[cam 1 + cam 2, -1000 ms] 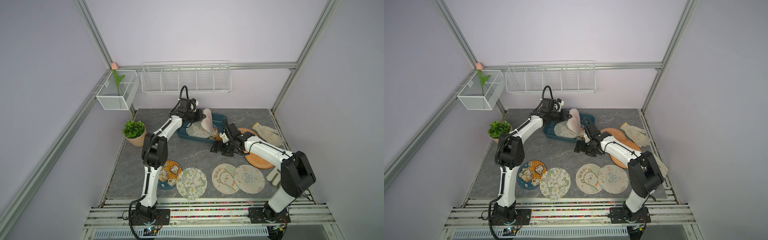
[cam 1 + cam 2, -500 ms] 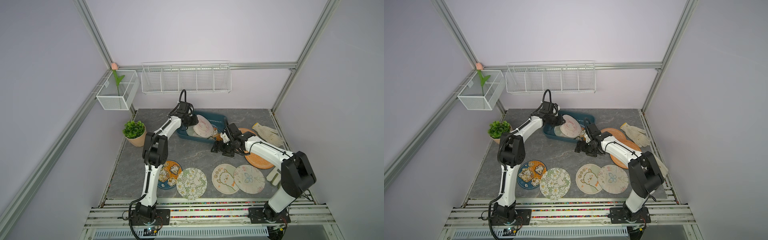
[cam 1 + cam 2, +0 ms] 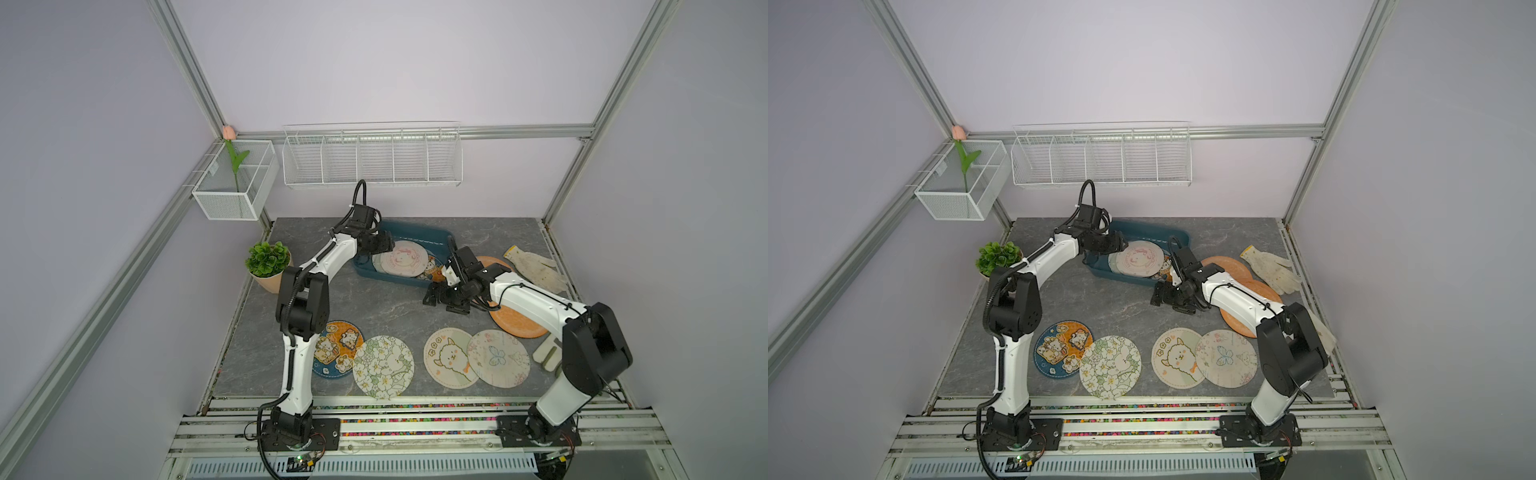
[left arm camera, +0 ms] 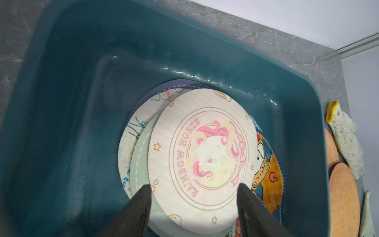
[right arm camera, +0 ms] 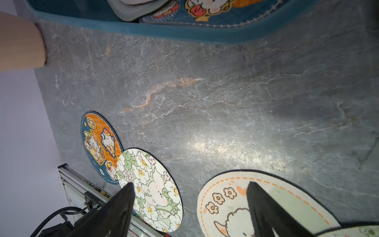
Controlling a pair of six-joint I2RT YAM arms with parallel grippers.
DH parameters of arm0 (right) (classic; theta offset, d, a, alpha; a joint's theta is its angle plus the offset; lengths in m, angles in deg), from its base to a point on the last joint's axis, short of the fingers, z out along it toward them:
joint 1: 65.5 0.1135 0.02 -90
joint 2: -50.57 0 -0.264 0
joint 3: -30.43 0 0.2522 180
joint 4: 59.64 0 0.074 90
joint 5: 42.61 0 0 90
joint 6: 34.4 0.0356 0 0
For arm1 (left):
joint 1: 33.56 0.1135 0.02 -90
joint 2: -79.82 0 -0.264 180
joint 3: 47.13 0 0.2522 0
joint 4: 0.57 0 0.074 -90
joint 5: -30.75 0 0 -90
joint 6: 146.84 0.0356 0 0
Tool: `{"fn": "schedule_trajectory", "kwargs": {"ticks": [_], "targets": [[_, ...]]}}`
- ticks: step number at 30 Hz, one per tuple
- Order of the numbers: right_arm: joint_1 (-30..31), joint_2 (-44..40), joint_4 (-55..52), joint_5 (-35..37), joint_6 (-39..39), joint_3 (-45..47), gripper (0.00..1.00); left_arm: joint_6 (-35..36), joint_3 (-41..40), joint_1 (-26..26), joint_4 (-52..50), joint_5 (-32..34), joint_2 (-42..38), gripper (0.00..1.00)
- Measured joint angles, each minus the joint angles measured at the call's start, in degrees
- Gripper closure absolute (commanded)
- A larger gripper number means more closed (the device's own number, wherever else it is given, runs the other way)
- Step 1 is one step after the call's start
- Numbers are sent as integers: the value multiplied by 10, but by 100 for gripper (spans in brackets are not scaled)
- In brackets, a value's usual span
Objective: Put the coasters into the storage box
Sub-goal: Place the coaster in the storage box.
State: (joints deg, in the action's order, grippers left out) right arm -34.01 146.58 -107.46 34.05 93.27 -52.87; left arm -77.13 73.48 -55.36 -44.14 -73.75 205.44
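— Coasters (image 3: 1177, 357): where do they lie?
— Several are stacked inside the storage box (image 3: 415, 232), at the far middle of the table (image 3: 374, 307), with a pink horse coaster (image 4: 205, 153) flat on top. Four more sit along the near edge: from the left, a cat coaster (image 3: 338, 347), a flower coaster (image 3: 384, 365) overlapping it, then an alpaca coaster (image 3: 449, 361) with a butterfly coaster (image 3: 498, 361) overlapping that. Two orange coasters (image 3: 519, 326) lie right of the box, partly under the right arm.
— And the left gripper (image 4: 193, 195)?
— Over the box, fingers spread apart above the pink horse coaster, clasping nothing.
— The right gripper (image 5: 190, 188)?
— Over bare table beside the box's near right corner, jaws wide, empty.
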Motion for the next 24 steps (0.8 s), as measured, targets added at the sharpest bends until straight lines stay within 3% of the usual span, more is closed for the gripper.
{"fn": "schedule_trajectory", "kwargs": {"ticks": [11,20,24], "targets": [[-24,0,-26,24,-8,-3,11,-7,-75,0,34,-38,-66,25],[-83,-18,-73,50,-33,-3,9,-14,-136,0,51,-63,-122,23],[-140,-28,-102,76,-55,-5,4,-18,-165,0,59,-70,-145,22]]}}
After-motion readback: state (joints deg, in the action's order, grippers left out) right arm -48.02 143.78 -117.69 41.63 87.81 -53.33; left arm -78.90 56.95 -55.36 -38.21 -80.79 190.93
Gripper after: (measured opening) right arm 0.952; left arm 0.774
